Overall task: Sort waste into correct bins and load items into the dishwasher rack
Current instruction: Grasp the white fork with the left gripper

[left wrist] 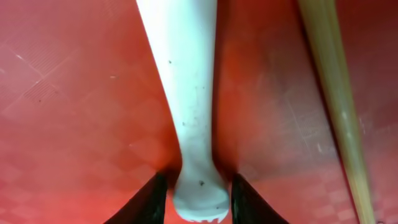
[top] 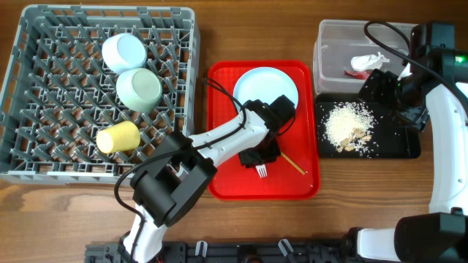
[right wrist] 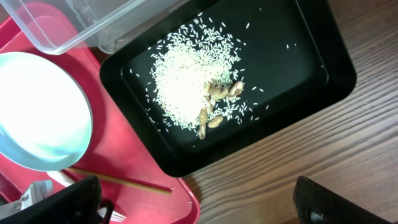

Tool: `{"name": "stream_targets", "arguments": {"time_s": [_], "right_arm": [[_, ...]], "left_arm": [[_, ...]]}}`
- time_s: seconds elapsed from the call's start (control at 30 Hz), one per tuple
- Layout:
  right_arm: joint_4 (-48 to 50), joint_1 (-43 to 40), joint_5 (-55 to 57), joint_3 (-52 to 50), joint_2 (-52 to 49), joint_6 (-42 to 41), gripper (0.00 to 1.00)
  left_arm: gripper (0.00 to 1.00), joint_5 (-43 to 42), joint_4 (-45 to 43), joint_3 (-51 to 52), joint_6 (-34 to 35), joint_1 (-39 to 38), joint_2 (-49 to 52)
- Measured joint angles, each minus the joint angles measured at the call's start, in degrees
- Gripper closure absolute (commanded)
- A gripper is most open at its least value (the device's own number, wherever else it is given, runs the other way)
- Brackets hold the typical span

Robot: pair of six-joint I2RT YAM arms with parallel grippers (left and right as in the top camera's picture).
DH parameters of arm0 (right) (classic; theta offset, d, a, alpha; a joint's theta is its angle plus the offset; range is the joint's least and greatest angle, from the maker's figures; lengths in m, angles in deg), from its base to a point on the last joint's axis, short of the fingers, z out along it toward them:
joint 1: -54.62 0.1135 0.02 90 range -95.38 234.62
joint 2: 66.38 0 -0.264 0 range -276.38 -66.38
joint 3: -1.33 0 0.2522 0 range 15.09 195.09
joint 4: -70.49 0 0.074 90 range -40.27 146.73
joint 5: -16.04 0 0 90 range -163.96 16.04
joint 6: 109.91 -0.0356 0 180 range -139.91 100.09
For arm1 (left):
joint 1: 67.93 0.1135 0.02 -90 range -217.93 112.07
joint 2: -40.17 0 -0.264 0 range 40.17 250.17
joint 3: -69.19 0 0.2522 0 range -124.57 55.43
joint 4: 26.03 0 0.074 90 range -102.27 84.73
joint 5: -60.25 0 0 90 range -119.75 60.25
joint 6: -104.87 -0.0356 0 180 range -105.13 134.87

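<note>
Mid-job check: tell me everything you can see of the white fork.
The fork is white, plastic by its look, and speckled with tiny dark flecks. It lies flat on the red tray, with a wooden chopstick alongside but not touching it. Its handle narrows to a neck, then flares between the fingertips of the left gripper, which flank it closely; whether they touch it is unclear. From overhead only the tines show, poking out past the gripper.

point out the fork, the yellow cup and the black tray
fork (left wrist: 186,93), left wrist view, on its handle
yellow cup (top: 118,136), overhead view, on its side wall
black tray (right wrist: 301,74), right wrist view, on its bare floor
</note>
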Motion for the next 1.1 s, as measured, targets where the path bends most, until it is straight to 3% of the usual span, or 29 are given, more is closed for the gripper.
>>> {"name": "stream_targets", "arguments": {"time_s": [0.33, 0.63, 0.93, 1.0, 1.1], "right_arm": [[-0.1, 0.0, 0.0, 0.0, 0.0, 0.0, 0.0], [-0.1, 0.0, 0.0, 0.0, 0.0, 0.0, 0.01], [-0.1, 0.0, 0.0, 0.0, 0.0, 0.0, 0.0], [-0.1, 0.0, 0.0, 0.0, 0.0, 0.0, 0.0], [-0.3, 0.0, 0.0, 0.0, 0.0, 0.0, 0.0]], "left_arm": [[0.7, -2.4, -0.5, 0.2, 0.0, 0.9, 0.0], [0.8, -4.4, -0.6, 0.4, -1.6, 2.9, 0.0], [0.81, -4.8, -0.7, 0.4, -2.1, 3.0, 0.1], [0.88, -4.8, -0.6, 0.4, -2.0, 3.0, 0.1], [0.89, -4.8, -0.3, 0.4, -2.4, 3.0, 0.1]]}}
